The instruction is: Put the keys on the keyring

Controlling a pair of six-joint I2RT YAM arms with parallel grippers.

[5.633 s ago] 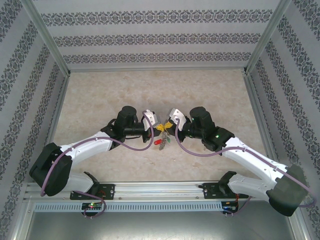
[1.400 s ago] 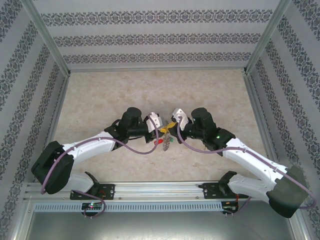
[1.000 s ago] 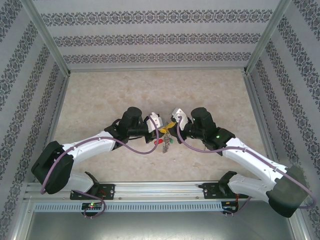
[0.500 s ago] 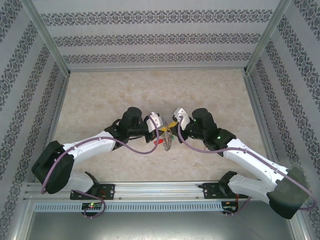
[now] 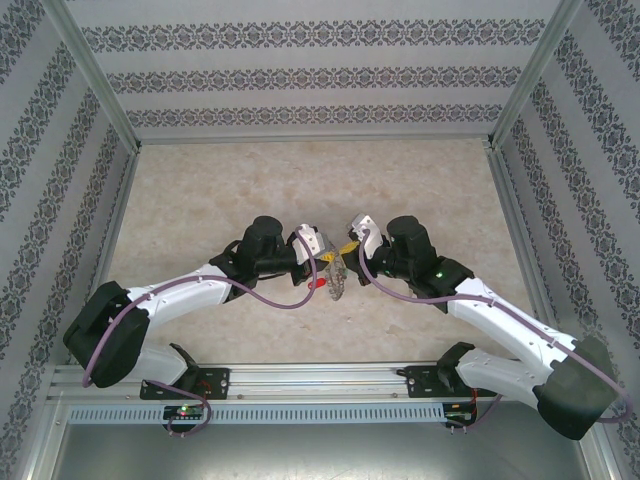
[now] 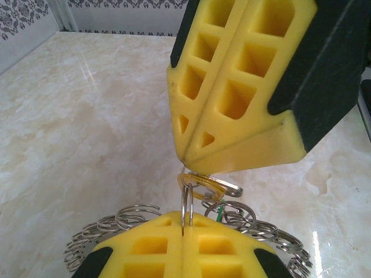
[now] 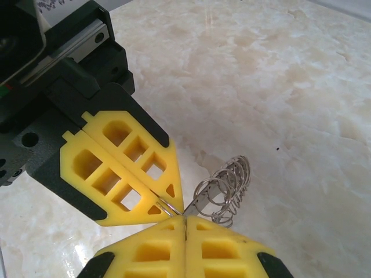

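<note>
Midway across the near table (image 5: 200, 200), left gripper (image 6: 182, 234) is clamped on the keyring (image 6: 134, 215); right gripper (image 6: 186, 157) pinches a yellow key (image 6: 200, 186), having drawn slightly rightward since before.

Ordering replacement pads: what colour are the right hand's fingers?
Yellow fingers, best seen in the left wrist view.

The left gripper (image 6: 183, 236), pads together, pinches an upright link (image 6: 185, 204) of the keyring (image 6: 132, 218), whose silvery links fan out behind it over the marble table (image 6: 87, 127). From above, the right gripper (image 6: 186, 161), also closed, pinches a yellow-tagged key (image 6: 215, 184) touching that link.
</note>
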